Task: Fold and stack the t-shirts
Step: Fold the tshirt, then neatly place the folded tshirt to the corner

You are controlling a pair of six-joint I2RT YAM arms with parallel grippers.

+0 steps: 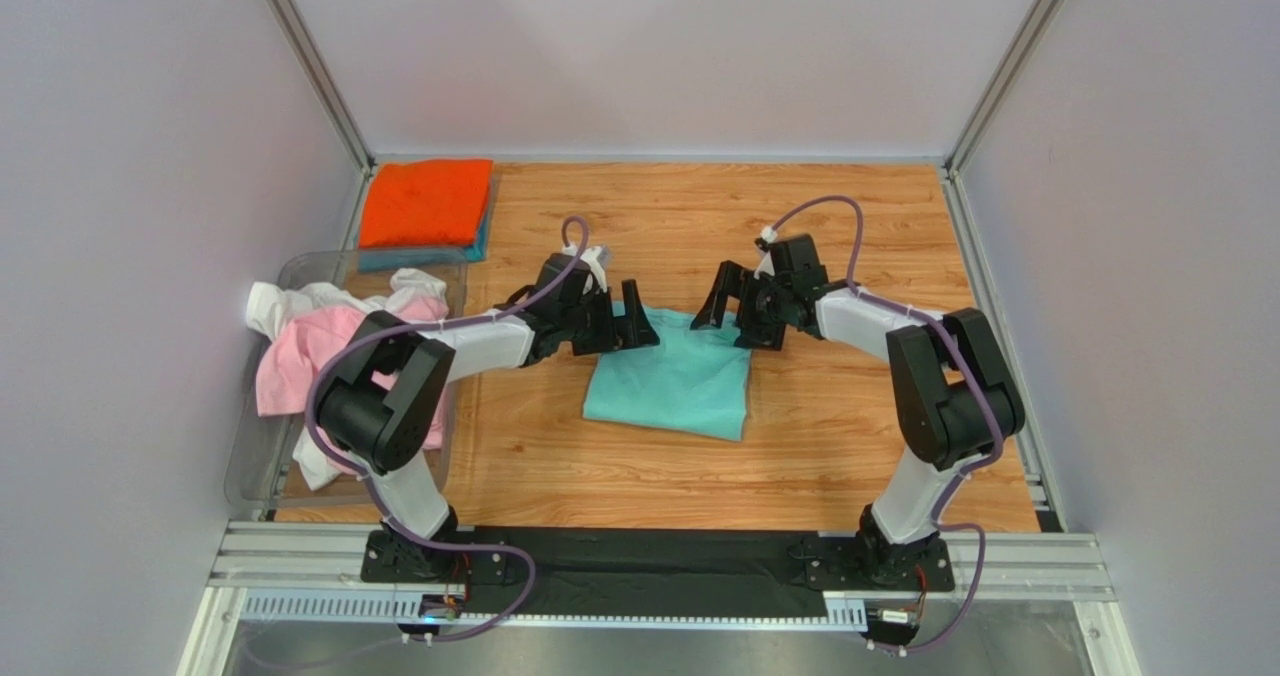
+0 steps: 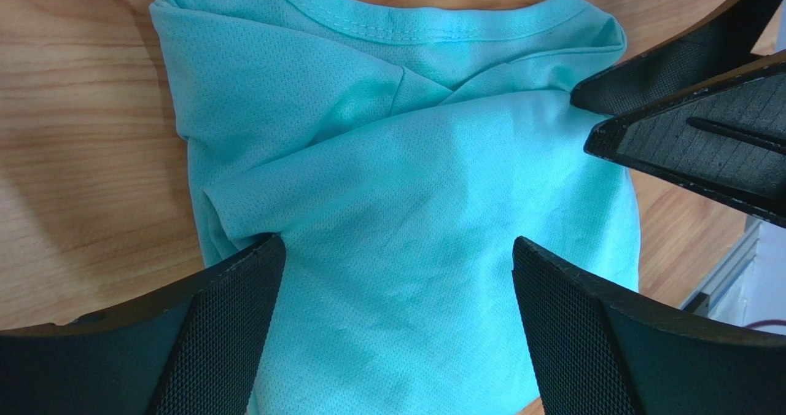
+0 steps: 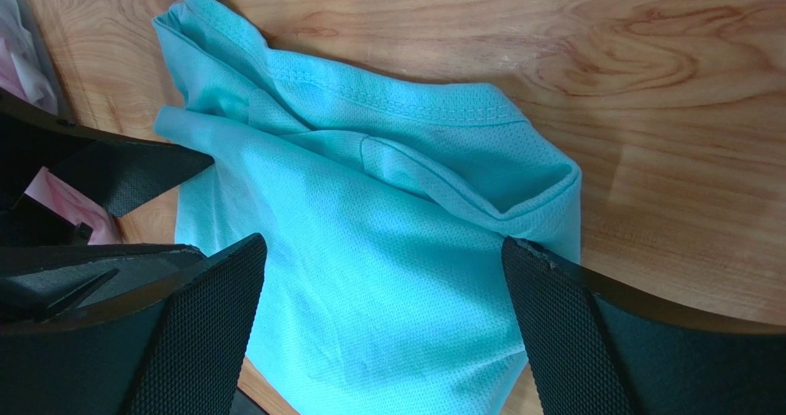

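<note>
A mint-green t-shirt (image 1: 672, 381) lies folded in the middle of the wooden table, its collar edge at the far side. My left gripper (image 1: 637, 321) hangs open over the shirt's far left corner, and my right gripper (image 1: 721, 304) hangs open over its far right corner. In the left wrist view the shirt (image 2: 397, 157) fills the space between my open left gripper (image 2: 397, 249), with nothing pinched. The right wrist view shows the same shirt (image 3: 387, 212) below my open right gripper (image 3: 383, 247). An orange t-shirt (image 1: 428, 201) rests folded on a teal-blue one (image 1: 451, 249) at the back left.
A clear plastic bin (image 1: 263, 436) at the left edge holds a crumpled pink t-shirt (image 1: 308, 354) and a white one (image 1: 323, 301). Grey walls close in both sides and the back. The two grippers' fingertips stand close to each other over the collar.
</note>
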